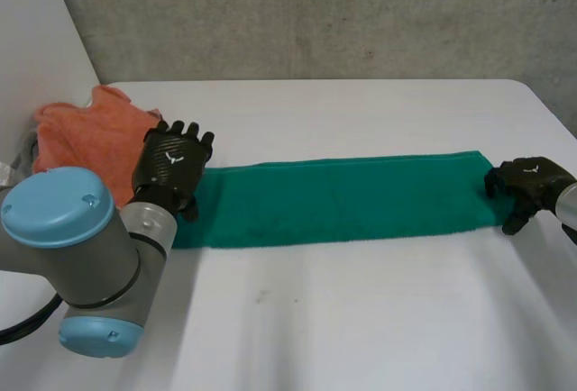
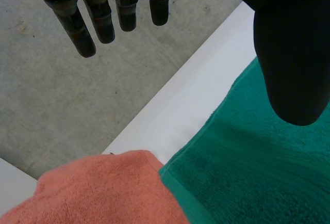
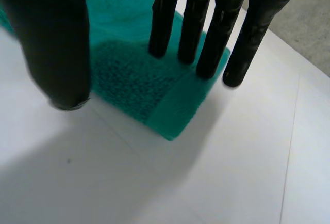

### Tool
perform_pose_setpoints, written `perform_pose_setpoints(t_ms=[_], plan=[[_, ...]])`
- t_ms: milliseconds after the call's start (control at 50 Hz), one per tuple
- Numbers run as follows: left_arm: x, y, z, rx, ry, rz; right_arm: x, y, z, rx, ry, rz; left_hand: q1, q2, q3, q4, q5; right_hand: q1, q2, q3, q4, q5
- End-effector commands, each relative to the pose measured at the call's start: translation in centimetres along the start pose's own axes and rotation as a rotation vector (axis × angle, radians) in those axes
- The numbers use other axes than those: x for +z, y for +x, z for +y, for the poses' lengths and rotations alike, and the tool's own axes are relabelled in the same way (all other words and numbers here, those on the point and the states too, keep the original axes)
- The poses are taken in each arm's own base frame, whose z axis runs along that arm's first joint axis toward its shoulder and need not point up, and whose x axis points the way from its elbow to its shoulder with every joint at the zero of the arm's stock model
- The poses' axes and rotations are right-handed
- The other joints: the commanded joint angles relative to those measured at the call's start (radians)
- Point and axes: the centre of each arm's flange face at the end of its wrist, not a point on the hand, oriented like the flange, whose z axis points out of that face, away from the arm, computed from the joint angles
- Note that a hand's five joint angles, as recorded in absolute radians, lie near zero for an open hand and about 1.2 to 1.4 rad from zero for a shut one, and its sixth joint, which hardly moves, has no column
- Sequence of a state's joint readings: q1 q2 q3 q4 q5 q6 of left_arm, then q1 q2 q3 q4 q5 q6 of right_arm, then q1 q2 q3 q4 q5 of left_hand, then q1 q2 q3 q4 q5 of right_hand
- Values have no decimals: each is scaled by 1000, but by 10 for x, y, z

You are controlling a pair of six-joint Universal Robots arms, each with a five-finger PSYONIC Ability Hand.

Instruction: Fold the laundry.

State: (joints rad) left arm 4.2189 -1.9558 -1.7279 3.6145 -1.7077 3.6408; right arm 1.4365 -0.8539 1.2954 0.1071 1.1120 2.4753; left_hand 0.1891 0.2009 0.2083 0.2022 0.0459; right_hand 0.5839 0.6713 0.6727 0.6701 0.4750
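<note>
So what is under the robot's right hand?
The end of the green towel lies under the right hand, its straight fingers over it. White table shows around it; the table beneath the towel is covered.

Grey left arm [image 1: 108, 260] with light-blue caps [image 1: 56, 207]; black left hand [image 1: 173, 164] and right hand [image 1: 532, 186], each white-marked.

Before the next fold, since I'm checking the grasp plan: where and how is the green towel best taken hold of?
Probably at its short ends, each pinched from its outer side: the green towel lies flat as a long strip, with the right hand open at one end and the left hand open over the other, beside the orange cloth.
</note>
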Motion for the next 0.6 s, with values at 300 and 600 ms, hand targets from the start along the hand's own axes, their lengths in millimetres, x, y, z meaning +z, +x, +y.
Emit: perform_pose_setpoints(t_ms=[300,600], plan=[[-5,0,0,2,-3,4,-15,119,9,-92,-61,484,-15,-26,-34,-28,-46,812,725,724,726,747],[-4,-2,-4,1,9,-4,-36,2,-117,-275,345,215,-15,-26,-34,-28,-46,812,725,724,726,747]])
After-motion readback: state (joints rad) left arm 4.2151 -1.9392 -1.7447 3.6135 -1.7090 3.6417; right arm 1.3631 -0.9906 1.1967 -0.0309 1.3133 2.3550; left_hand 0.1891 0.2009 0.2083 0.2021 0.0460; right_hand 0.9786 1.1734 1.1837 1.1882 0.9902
